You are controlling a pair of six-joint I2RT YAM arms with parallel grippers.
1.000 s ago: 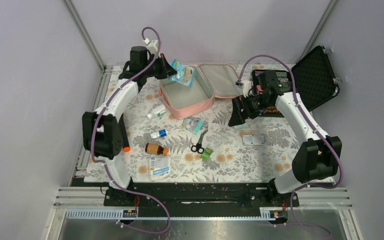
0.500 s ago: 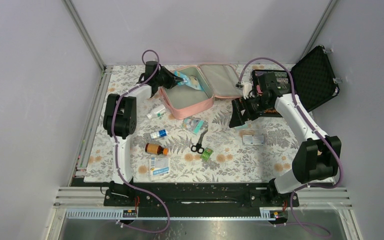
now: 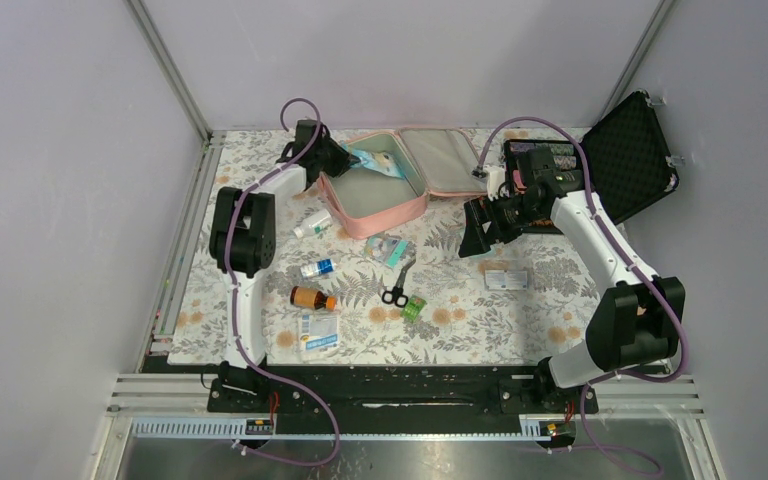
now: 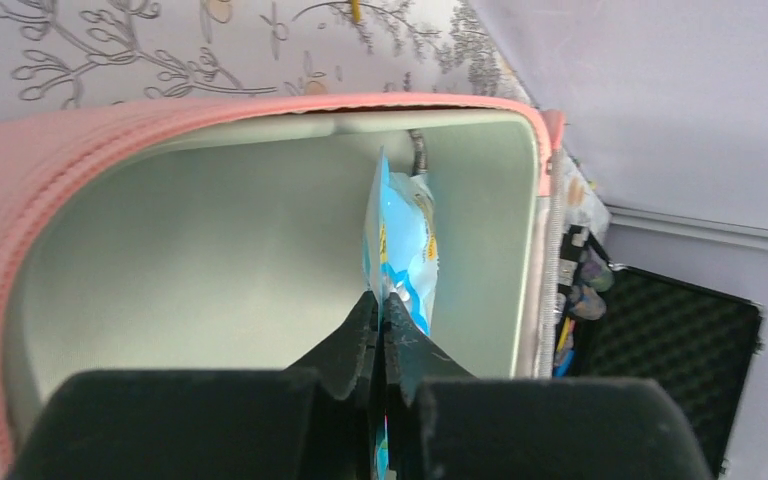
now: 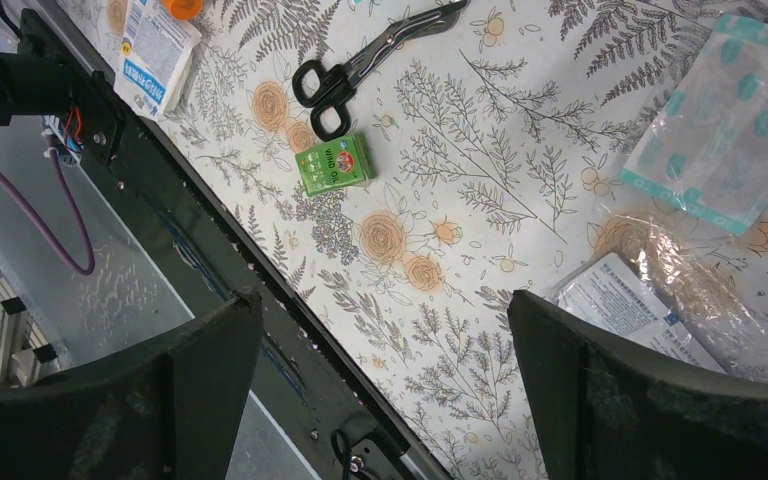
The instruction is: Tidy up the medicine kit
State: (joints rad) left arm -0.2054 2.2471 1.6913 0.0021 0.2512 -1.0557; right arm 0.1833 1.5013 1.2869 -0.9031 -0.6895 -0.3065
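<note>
The table [image 3: 460, 320] carried everything. The medicine kit [image 3: 385, 222] lay open at its far middle, with the lid folded back beside the base. I judged the kit light and soft. Its pink walls would likely buckle or skid under a push, so any hold belonged on the firmer zippered rim, not on the limp grey lining [image 4: 210, 250]. My right tool [image 5: 385, 390] hung above the table with its fingers wide apart and nothing between them, well apart from the kit. My left tool [image 4: 380, 325] was pinched together on the lower edge of a blue packet [image 4: 400, 235], holding it on edge inside the base, close to one end wall. I could not tell whether it touched the lining. The packet looked thin, floppy, slick and nearly weightless. An edge pinch seemed enough to hold it, though I thought the film might slip or fold over. The scissors [image 5: 360, 60] and a small green box [image 5: 333, 165] lay loose on the table, to the left of my right tool.
</note>
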